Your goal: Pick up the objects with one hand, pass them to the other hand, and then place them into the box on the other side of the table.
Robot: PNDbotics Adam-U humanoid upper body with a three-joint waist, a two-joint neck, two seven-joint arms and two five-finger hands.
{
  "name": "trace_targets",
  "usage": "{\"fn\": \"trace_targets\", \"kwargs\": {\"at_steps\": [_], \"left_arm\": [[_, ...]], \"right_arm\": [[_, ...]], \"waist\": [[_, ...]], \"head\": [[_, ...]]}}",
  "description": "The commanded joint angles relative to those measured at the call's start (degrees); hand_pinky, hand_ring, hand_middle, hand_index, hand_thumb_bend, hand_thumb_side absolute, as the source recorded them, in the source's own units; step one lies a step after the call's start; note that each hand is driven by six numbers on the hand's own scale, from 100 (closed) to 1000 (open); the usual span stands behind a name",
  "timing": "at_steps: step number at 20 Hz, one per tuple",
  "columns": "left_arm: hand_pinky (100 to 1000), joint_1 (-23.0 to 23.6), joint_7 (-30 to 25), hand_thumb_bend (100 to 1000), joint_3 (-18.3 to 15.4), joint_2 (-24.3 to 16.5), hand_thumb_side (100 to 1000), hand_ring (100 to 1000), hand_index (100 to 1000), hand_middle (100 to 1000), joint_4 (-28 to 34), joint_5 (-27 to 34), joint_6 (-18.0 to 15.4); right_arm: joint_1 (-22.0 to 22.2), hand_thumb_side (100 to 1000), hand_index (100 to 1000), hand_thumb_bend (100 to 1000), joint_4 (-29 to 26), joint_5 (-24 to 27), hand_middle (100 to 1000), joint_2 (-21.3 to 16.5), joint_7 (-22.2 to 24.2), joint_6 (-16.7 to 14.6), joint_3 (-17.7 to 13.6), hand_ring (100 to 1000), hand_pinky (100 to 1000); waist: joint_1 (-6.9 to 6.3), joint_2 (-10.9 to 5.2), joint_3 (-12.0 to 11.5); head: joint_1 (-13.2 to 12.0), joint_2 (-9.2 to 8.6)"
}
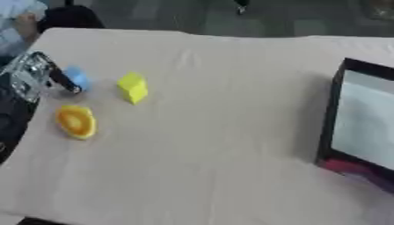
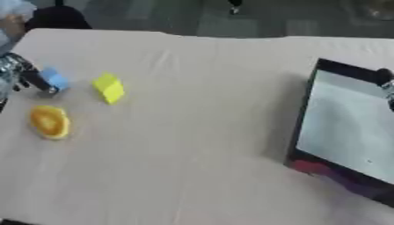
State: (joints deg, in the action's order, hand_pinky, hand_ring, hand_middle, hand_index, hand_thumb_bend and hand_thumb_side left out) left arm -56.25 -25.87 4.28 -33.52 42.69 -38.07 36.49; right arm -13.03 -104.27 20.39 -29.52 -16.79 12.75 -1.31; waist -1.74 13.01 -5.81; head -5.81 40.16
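Note:
A small blue object (image 1: pixel 78 78) lies near the table's left edge. My left hand (image 1: pixel 34 74), silver and black, comes in from the left and sits right against the blue object's left side; I cannot make out whether it holds it. A yellow block (image 1: pixel 133 87) stands a little to the right of the blue object. An orange round object (image 1: pixel 76 121) lies in front of them, nearer to me. The box (image 2: pixel 306 110), black-rimmed with a pale inside, stands at the right side. A dark part of my right hand (image 2: pixel 384 78) shows at the right edge over the box.
The table (image 1: pixel 215 145) is covered with a beige cloth, with a wide bare stretch between the objects and the box. A reddish strip (image 2: pixel 315 168) runs along the box's near edge. A person's sleeve (image 1: pixel 15 26) shows at the far left corner.

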Motion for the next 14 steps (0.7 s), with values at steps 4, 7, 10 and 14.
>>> {"fn": "trace_targets", "kwargs": {"at_steps": [4,7,10,14], "left_arm": [[825,1.82,-0.21,100,0.95,-4.77,111,776,521,704,14.30,5.41,0.23],[819,3.74,0.89,100,0.83,-5.26,150,764,516,694,21.03,9.56,-0.26],[813,5.79,2.47,100,1.07,-5.57,132,757,513,687,27.05,13.65,-0.46],[786,8.78,5.20,100,1.82,-5.84,100,742,507,675,35.09,16.99,-1.46]], "right_arm": [[-0.43,452,953,359,-1.61,0.12,949,-1.81,-0.08,-0.40,-0.83,1000,945],[-0.69,450,953,358,-1.96,0.20,949,-1.97,-0.15,-0.48,-0.89,1000,945],[-1.16,442,953,355,-2.73,0.40,950,-2.33,-0.12,-0.67,-0.88,1000,945],[-2.57,428,953,360,-4.38,1.05,954,-3.28,0.03,-0.92,-0.59,1000,944]], "waist": [[0.86,-0.41,-0.11],[0.97,-0.38,-0.21],[1.16,-0.39,-0.23],[1.45,-0.46,-0.16]], "head": [[0.79,-0.38],[1.38,-0.46],[1.74,-0.59],[1.91,-0.91]]}}
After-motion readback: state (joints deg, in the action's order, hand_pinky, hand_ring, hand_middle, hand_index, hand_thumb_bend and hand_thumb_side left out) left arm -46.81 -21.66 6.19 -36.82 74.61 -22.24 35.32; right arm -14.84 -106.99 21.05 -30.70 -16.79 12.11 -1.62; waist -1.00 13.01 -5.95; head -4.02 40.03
